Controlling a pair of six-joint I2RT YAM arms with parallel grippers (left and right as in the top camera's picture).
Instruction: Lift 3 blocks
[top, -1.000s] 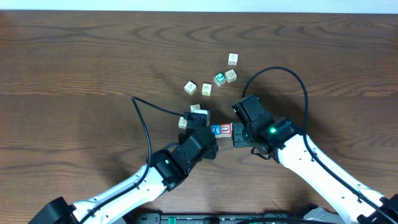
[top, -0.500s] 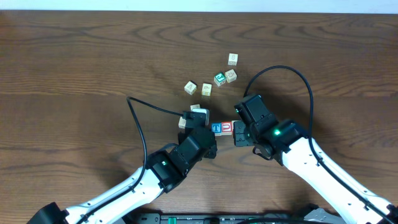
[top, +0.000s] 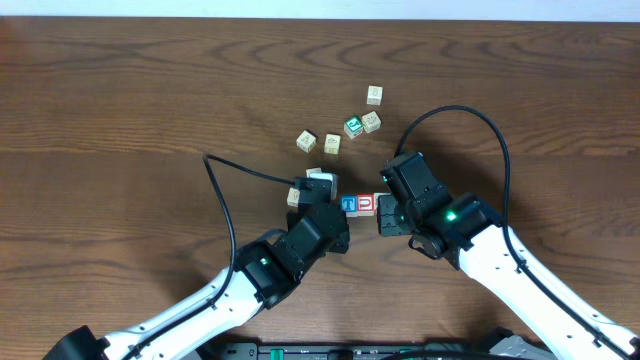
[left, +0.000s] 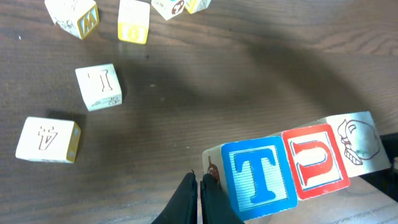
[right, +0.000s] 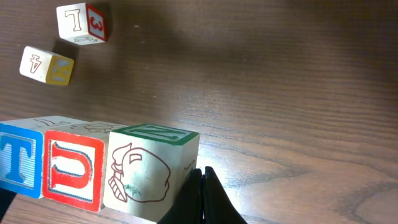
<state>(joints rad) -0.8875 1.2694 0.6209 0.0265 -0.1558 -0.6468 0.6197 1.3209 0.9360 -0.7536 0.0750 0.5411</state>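
Three blocks in one tight row, faces touching. Landmark is the red U block (top: 365, 204), the middle one, red border round a red letter. Blue T block (top: 348, 205) touches its left side. Cream block (left: 357, 142), bearing a reddish line drawing, touches its right.

Left gripper (top: 334, 211) has fingers pinched together with nothing between, tip pressed on the row's blue end. Right gripper (top: 387, 212) is likewise closed, pressing the cream end.

From overhead the cream block is mostly hidden under the right gripper; both wrist views show it plainly. Only the right wrist shows its green-bordered side face.

Long axis runs gripper to gripper, letters facing up. The row clears the table (top: 120, 100).
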